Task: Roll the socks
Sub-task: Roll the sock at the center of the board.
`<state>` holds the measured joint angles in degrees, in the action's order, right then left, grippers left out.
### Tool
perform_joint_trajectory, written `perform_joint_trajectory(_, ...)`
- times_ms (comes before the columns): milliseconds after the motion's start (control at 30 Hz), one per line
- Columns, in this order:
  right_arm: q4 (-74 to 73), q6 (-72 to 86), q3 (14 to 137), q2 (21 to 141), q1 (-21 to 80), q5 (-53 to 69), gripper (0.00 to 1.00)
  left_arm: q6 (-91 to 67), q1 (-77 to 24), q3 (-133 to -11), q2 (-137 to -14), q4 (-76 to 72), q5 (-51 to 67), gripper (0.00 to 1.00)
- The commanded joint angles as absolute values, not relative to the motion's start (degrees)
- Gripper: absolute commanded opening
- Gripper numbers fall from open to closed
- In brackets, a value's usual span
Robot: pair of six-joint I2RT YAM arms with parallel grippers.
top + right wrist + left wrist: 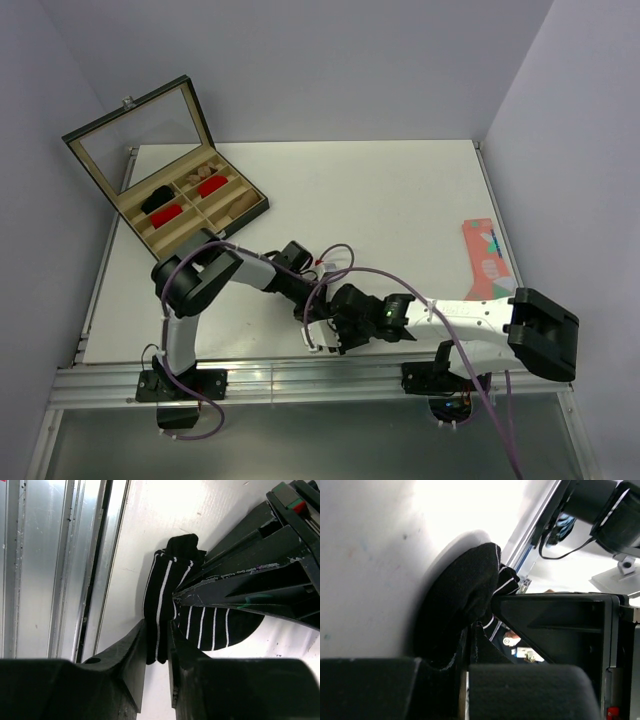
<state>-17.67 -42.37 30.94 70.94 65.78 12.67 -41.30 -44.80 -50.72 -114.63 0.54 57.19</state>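
right gripper [156,629] — nipped onto folded edge of black striped sock [210,626] | left gripper [468,649] — clenched on it right beside | long axis seems to run on past the grippers

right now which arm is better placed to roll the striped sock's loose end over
Probably right: the right tool pinches the loose end of the black striped sock, while the left tool clamps its bunched middle as anchor.

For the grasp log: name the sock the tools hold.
The black white-striped sock, gripped by the left tool and right tool near the front edge; the coral-pink sock lies apart, untouched.
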Motion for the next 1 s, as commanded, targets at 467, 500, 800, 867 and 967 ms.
perform_joint_trajectory(467, -39.53, -51.41, 47.62, 84.19, 48.08, 34.36, 0.24, -66.45, -47.11, -34.28, -104.51, -24.6, 30.34, 0.13)
perform_joint_trajectory(500, -40.59, -52.29, 48.42, 85.33, 47.38, 35.06, 0.24, -66.45, -47.54, -34.1, -103.98, -25.13, 29.45, 0.14)
perform_joint_trajectory(800, -48.69, -55.28, 55.1, 95.88, 44.21, 40.95, 0.24, -68.12, -48.43, -26.81, -98.36, -39.63, 21.11, 0.23)
perform_joint_trajectory(867, -50.35, -55.72, 56.5, 97.82, 43.34, 41.74, 0.24, -67.16, -48.87, -25.14, -96.25, -40.95, 19.17, 0.24)
perform_joint_trajectory(967, -52.2, -56.34, 59.05, 100.63, 42.19, 42.98, 0.24, -66.18, -49.57, -23.21, -93.35, -43.5, 16.09, 0.26)
